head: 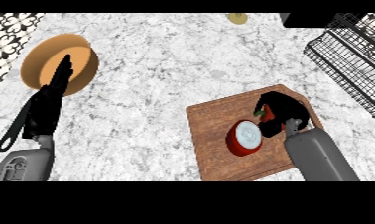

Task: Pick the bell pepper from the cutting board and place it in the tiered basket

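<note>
Wooden board [212, 148] carries the red pepper [268, 114], with right hand [284, 105] curled round it. Red-white round item [245, 138] just beside. Left hand [53, 94] straight-fingered over tan pan [82, 53]. Basket [344, 54] well apart.

Both forearms are smooth grey casings, each ending in a black hand. The right forearm [320, 156], at the right edge of the cutting board [212, 143], is a thick, rounded grey tube. It narrows to a short, paler wrist piece [291, 126] below the glossy black right hand [284, 108]. Far left of the cutting board, the left forearm [29, 163] has a recessed panel outline on its shell. A black pan handle runs beside the black left hand [44, 109], whose fingers [62, 72] are slim.
</note>
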Controlling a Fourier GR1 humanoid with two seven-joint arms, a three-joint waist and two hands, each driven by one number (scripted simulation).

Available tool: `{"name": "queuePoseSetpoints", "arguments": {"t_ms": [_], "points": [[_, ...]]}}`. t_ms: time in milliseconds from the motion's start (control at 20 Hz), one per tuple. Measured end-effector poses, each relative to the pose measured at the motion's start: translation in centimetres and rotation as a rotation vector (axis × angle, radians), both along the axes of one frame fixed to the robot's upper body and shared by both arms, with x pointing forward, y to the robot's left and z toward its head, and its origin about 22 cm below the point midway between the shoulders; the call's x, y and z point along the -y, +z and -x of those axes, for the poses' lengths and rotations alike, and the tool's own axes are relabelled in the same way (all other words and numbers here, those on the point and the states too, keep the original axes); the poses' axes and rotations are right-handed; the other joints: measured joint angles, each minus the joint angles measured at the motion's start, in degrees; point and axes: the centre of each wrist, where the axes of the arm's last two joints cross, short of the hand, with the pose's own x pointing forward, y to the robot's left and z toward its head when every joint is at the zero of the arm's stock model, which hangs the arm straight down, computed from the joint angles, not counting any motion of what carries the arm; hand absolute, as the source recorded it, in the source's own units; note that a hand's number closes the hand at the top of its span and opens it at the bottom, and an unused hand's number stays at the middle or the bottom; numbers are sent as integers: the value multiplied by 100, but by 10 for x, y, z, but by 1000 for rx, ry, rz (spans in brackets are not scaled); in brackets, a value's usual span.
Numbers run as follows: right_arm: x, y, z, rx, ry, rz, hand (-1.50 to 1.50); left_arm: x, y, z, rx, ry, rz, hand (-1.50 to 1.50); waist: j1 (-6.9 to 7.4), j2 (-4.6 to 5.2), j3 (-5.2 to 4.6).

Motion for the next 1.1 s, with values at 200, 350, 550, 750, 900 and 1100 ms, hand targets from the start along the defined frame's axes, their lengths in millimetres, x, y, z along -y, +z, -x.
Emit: {"name": "queuePoseSetpoints", "arguments": {"t_ms": [200, 350, 550, 750, 900, 1100], "points": [[-2, 4, -1, 29, 13, -12, 150, 4, 6, -5, 0, 2, 0, 0, -6, 5, 7], [-2, 5, 0, 41, -23, -72, 150, 5, 2, -2, -3, 1, 1, 0, -11, 8, 13], [-6, 26, 2, 80, -68, -144, 150, 0, 3, -1, -1, 0, 0, 0, -21, 17, 27], [-7, 47, -19, 213, -248, -150, 150, 6, 2, -3, 1, -11, 5, 0, 59, 53, 31], [-2, 68, -42, 338, -481, -106, 150, 12, 5, -7, 13, -36, 1, 0, 218, 130, 29], [6, 103, -66, 550, -723, -53, 150, 19, 10, -11, 30, -76, 1, 0, 423, 204, 25]]}}
